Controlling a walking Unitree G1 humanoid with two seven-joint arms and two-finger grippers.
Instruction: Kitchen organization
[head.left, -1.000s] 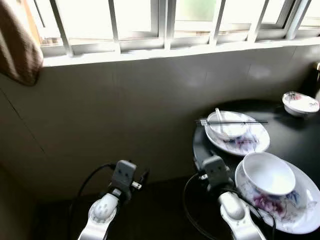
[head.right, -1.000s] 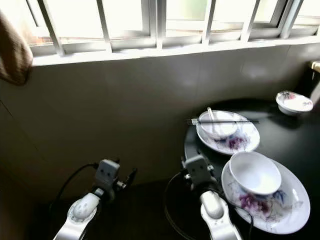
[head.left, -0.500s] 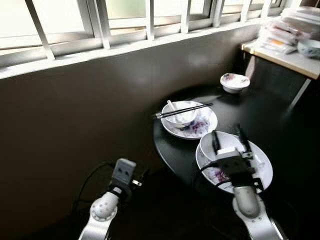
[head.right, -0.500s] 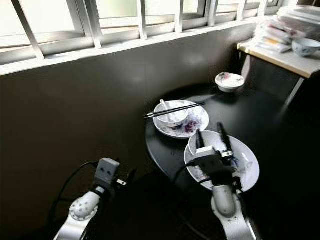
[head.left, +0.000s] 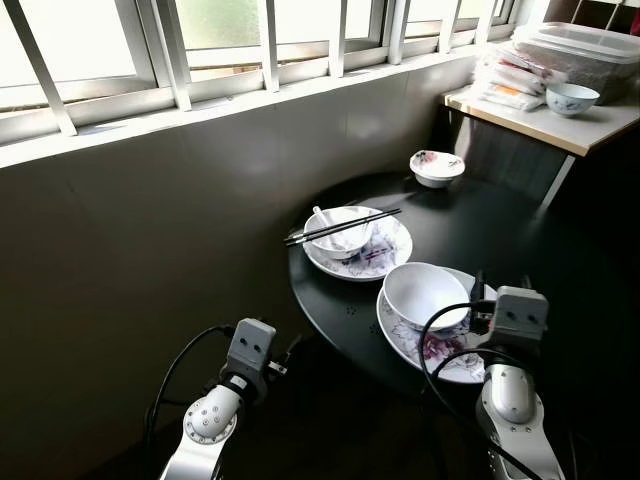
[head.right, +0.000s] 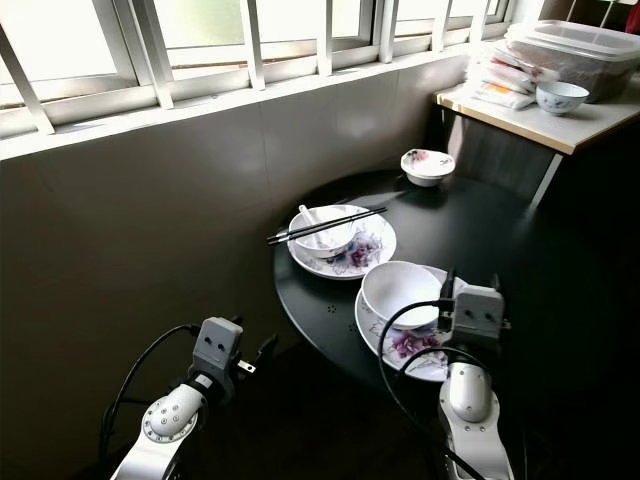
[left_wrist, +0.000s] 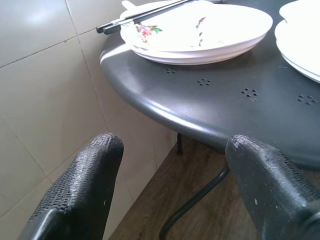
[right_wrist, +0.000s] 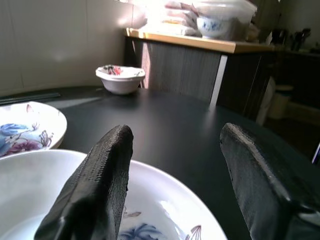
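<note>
A round black table (head.left: 500, 225) stands against the tiled wall under the barred window. At its near edge a large flowered plate (head.left: 425, 348) carries a deep white bowl (head.left: 426, 294). Just behind, toward the wall-side edge, a second flowered plate (head.left: 385, 258) holds a smaller bowl (head.left: 338, 231) with a white spoon in it and a pair of black chopsticks (head.left: 340, 226) laid across its rim. A small patterned bowl (head.left: 436, 167) sits alone at the far edge.

The right gripper (right_wrist: 175, 170) hovers over the rim of the near plate — its fingers (right_wrist: 102, 180) are spread apart and grasp nothing. The left gripper (left_wrist: 170, 165) hangs low beside the table's near edge, off the table, fingers (left_wrist: 82, 187) likewise parted and empty.

Beyond the table, a pale counter (head.left: 560, 120) carries a blue-patterned bowl (head.left: 573, 98), stacked packets and a lidded plastic box (head.left: 590, 45).
</note>
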